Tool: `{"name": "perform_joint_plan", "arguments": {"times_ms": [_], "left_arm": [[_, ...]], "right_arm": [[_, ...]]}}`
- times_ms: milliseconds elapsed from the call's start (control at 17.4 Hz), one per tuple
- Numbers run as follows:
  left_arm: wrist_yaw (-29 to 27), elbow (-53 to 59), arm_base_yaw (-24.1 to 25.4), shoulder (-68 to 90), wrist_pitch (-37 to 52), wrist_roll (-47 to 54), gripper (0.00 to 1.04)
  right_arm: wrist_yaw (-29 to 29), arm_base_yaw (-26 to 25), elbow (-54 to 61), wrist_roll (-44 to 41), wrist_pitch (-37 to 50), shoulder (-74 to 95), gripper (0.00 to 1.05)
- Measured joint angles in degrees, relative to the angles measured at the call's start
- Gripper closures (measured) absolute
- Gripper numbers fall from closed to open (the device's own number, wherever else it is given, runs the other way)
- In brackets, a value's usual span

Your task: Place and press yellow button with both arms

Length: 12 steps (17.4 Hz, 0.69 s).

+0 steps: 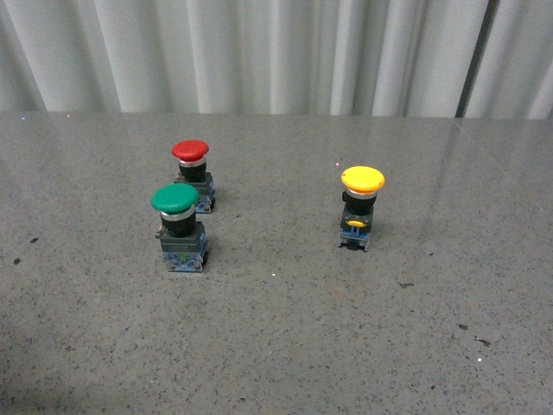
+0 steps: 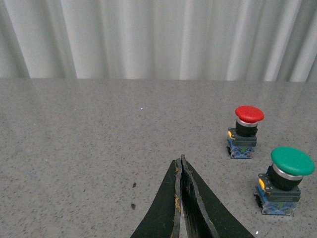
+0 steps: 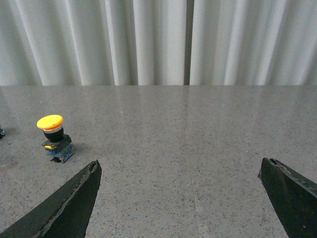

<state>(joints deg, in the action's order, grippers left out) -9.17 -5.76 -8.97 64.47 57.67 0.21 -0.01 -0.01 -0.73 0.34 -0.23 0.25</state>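
Observation:
The yellow button stands upright on the grey table, right of centre in the front view, with a wide yellow cap and a blue-grey base. It also shows in the right wrist view as the yellow button, well off to one side of my right gripper, which is open with nothing between its fingers. My left gripper is shut and empty, its black fingers pressed together over bare table. Neither arm appears in the front view.
A red button and a green button stand close together left of centre; both appear in the left wrist view as the red button and the green button. White curtains hang behind the grey speckled table.

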Motion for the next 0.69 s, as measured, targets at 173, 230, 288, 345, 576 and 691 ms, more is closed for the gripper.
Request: {"name": "perform_joint_plan", "arguments": {"times_ms": [173, 230, 288, 345, 576, 691], "left_arm": [[3.32, 3.3, 3.13, -12.2, -8.9, 0.0, 1.03], [3.87, 3.74, 3.8, -15.1, -11.17, 0.0, 1.03], [7.21, 4.2, 6.34, -18.05, -13.66, 0.0, 1.03], [8.57, 4.61, 8.63, -20.33, -15.58, 0.0, 1.03], [9.16, 4.94, 8.92, -30.12, -24.26, -0.02, 1.03], [9.16, 4.94, 8.92, -35.19, -28.96, -0.04, 1.03]], "right_arm": [[0.0, 0.0, 0.0, 0.0, 0.0, 0.0, 0.07], [0.0, 0.0, 0.0, 0.0, 0.0, 0.0, 0.07], [0.0, 0.0, 0.0, 0.0, 0.0, 0.0, 0.07], [0.0, 0.0, 0.0, 0.0, 0.02, 0.0, 0.07], [0.0, 0.0, 0.0, 0.0, 0.0, 0.0, 0.07], [0.0, 0.0, 0.0, 0.0, 0.0, 0.0, 0.07]]}}
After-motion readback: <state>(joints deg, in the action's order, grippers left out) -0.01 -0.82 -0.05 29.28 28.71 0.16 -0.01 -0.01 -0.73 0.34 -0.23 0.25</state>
